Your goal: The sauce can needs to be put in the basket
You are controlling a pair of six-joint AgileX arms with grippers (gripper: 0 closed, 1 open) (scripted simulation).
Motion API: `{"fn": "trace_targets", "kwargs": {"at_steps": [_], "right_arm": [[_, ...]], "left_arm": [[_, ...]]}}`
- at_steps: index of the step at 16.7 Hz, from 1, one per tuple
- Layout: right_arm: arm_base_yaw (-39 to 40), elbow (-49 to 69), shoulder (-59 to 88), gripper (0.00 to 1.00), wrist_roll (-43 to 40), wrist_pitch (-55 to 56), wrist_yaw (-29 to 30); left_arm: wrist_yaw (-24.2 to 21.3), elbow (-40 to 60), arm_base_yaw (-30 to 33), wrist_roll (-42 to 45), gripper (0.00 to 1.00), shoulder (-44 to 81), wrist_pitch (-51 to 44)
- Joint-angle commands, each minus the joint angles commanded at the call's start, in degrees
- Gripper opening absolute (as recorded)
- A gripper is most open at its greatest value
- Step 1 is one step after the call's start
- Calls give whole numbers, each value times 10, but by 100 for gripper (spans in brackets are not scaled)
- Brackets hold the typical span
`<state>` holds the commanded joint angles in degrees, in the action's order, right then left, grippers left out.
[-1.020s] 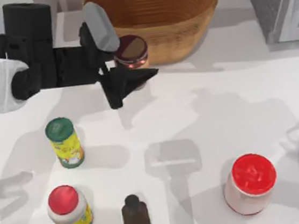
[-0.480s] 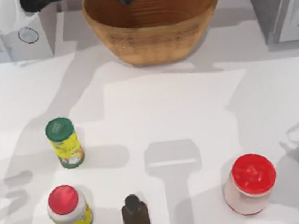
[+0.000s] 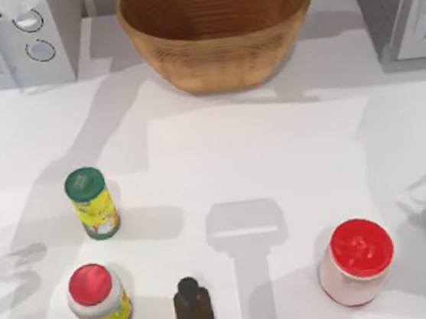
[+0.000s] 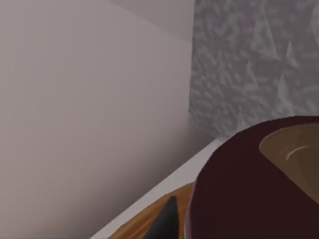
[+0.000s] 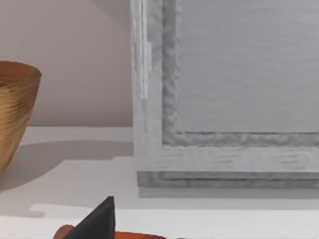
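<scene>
Dark brown and glossy, the lid of the sauce can [image 4: 239, 199] sits close under our left wrist camera. Our left gripper [image 4: 168, 223] appears clamped around it, with one black fingertip [image 4: 167, 224] lying tight against the can's side. A strip of tan weave passes just below, so we judge the can is held aloft near the basket's rim, high enough to clear the wall before it goes down inside.

From above, the basket [image 3: 221, 62] stands at the far edge of the white table [image 3: 273, 145]. It is a wide round bowl of wicker, its inside ribbed in rings, and nothing lies in it yet. That width should forgive a loose drop, though the smooth cylinder could roll on the curved bottom.

Our right gripper [image 5: 99, 221] is parked low at the table's right side, facing a grey framed panel [image 5: 224, 99]. Whether it is open or closed we cannot tell.
</scene>
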<state>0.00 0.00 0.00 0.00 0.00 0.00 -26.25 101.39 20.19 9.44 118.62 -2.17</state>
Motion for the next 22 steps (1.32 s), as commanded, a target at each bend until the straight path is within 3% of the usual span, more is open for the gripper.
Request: {"fn": "trace_targets", "kwargs": {"at_steps": [19, 22], "right_arm": [[0, 0, 0, 100, 0, 0, 0], [0, 0, 0, 100, 0, 0, 0]], "left_arm": [[23, 116, 27, -10, 0, 127, 16], [23, 116, 27, -10, 23, 127, 16]]}}
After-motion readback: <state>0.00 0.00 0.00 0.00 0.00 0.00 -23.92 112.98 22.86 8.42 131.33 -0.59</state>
